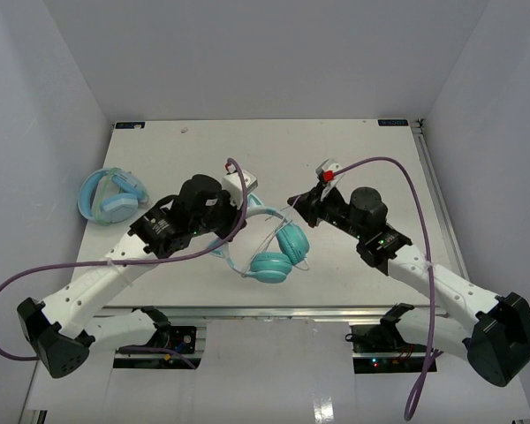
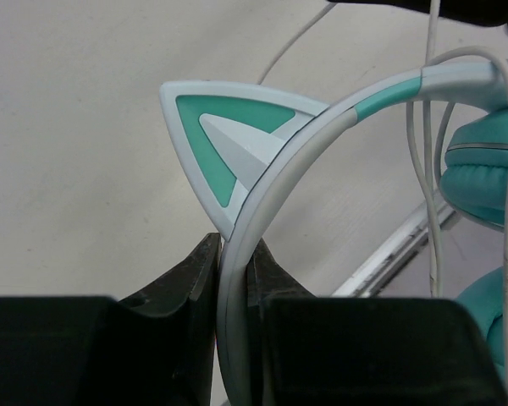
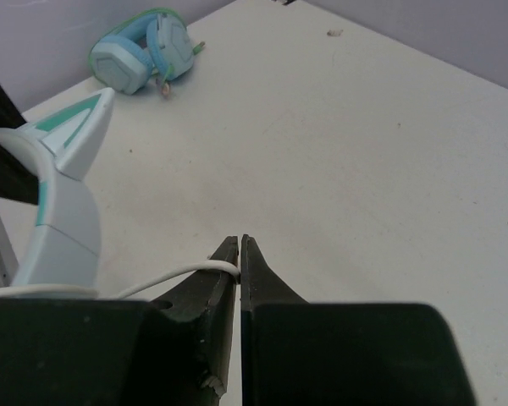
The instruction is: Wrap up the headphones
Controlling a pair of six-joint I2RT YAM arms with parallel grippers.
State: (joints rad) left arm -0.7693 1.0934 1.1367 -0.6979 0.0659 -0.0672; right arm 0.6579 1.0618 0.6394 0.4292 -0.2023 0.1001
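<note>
The teal headphones [image 1: 280, 252] are held up over the table's middle, both ear cups hanging toward the front edge. My left gripper [image 1: 240, 210] is shut on their pale headband [image 2: 237, 254], just below one cat ear [image 2: 229, 139]. The thin white cable [image 2: 429, 169] hangs in loops past the headband and the ear cups [image 2: 491, 178]. My right gripper [image 1: 294, 200] is shut on the white cable [image 3: 169, 275], pinched at the fingertips [image 3: 240, 247]. The same cat ear [image 3: 72, 139] shows at the left of the right wrist view.
Bulkier light-blue headphones [image 1: 111, 196] lie at the table's left side and also show in the right wrist view [image 3: 144, 52]. The table's front edge [image 1: 283, 309] is close below the hanging ear cups. Grey walls stand on three sides.
</note>
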